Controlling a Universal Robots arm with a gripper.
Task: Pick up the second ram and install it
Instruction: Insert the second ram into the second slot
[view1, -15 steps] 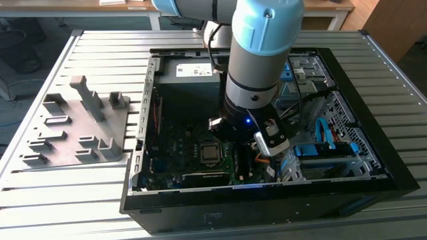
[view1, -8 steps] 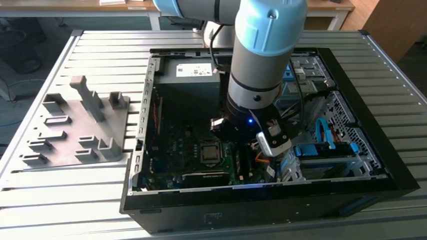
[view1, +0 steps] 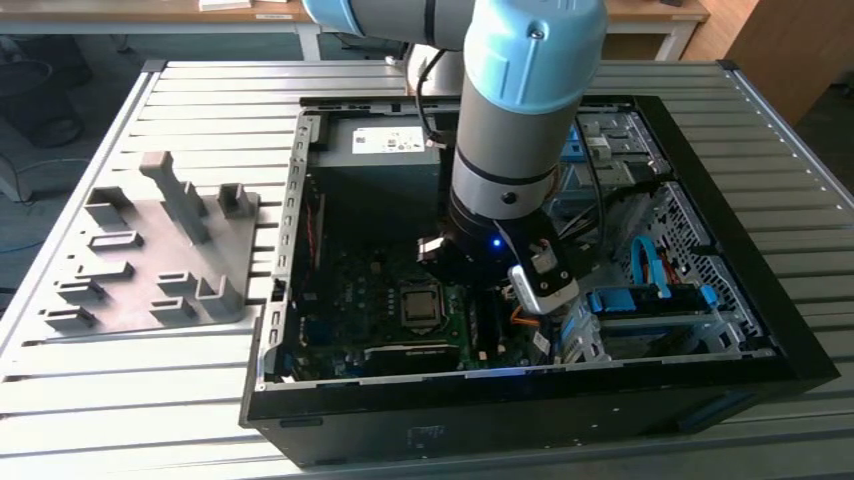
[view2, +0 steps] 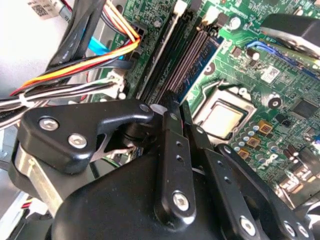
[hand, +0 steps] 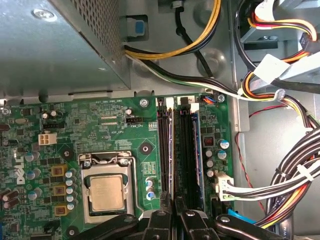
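Gripper (view2: 172, 112) glossy, probably plastic; motherboard (hand: 115, 130) matt; power-supply housing (hand: 75, 45) dull metal.

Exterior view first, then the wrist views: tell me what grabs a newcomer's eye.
The pale blue arm reaches into an open black case on the slatted table. In the first wrist view, the bare silver processor stands out on the green board, with the gripper at the memory slots beside it.

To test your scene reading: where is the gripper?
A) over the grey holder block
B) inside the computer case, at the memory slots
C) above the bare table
B: the gripper is at the memory slots on the motherboard, within the computer case.
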